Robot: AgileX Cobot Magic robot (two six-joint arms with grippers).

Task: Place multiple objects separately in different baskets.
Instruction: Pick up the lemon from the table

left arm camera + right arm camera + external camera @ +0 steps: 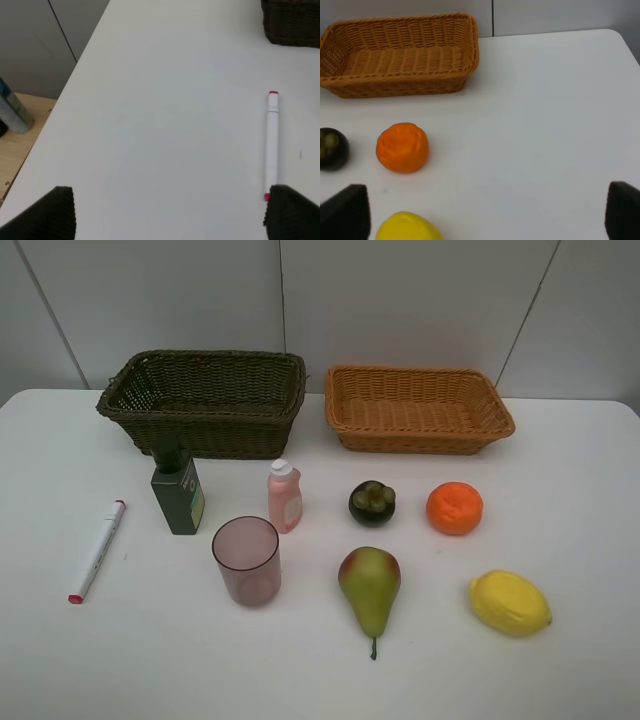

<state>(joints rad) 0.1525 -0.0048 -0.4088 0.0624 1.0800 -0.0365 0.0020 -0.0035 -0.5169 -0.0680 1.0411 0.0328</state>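
Left claw (172,215): open wide, gripping nothing; the white red-tipped marker (272,145) lies flat just beside one fingertip.
Right claw (482,215): open, empty; the yellow lemon (407,227) sits near one fingertip, the orange (402,147) farther out.
Front row: translucent pink cup (246,560) upright; marker to its left, green-red pear (369,590) and lemon to its right.
Behind the cup: dark green bottle (178,495) to the left, small pink bottle (284,496) closest, dark mangosteen (372,503) to the right.
Farthest: dark olive basket (200,425) behind the cup, tan basket (420,435) behind and right of the cup.
Counter (560,470): white, plain.
Room: pale panelled wall (400,300).
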